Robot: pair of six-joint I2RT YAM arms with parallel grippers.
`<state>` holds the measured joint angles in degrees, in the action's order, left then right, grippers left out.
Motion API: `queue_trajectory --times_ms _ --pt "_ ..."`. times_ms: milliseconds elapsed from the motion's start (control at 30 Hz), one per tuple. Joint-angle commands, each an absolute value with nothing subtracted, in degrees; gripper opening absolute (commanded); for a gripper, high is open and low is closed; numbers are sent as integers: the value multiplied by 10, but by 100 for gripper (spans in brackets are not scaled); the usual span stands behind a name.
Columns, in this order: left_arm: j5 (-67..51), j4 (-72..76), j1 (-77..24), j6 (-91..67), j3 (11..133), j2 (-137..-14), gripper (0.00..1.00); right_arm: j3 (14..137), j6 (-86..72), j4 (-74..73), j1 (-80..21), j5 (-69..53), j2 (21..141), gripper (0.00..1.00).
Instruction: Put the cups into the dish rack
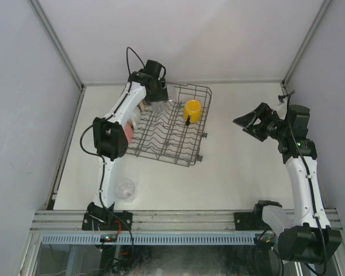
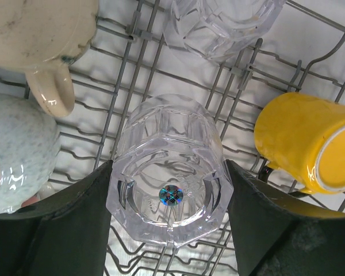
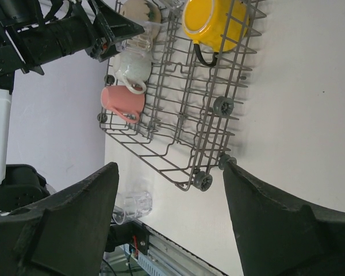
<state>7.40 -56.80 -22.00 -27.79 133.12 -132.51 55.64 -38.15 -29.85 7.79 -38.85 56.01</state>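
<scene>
Left gripper [image 2: 168, 195]: fingers [image 2: 80, 218] clamped on either side of clear glass tumbler [image 2: 167, 149], which sat between them inside dish rack [image 1: 167, 135], near yellow mug [image 2: 310, 146]. Right gripper [image 3: 169, 165]: fingers spread apart over counter [image 1: 236, 172], apart from rack.

Left arm [image 1: 118, 112] stretches far forward, its gripper [image 2: 168, 172] clamped on a clear glass tumbler [image 2: 167, 138]; right arm [image 1: 303, 178] stands bent, its gripper [image 1: 248, 115] spread wide.
</scene>
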Motion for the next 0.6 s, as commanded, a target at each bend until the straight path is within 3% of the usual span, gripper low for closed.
queue_trajectory --times_ms 0,567 --pt "83 -529 -220 -274 1377 -1334 0 573 -364 -294 81 -382 562 73" --pt "76 -535 -219 -268 1407 -1395 0 573 -360 -296 97 -384 573 73"
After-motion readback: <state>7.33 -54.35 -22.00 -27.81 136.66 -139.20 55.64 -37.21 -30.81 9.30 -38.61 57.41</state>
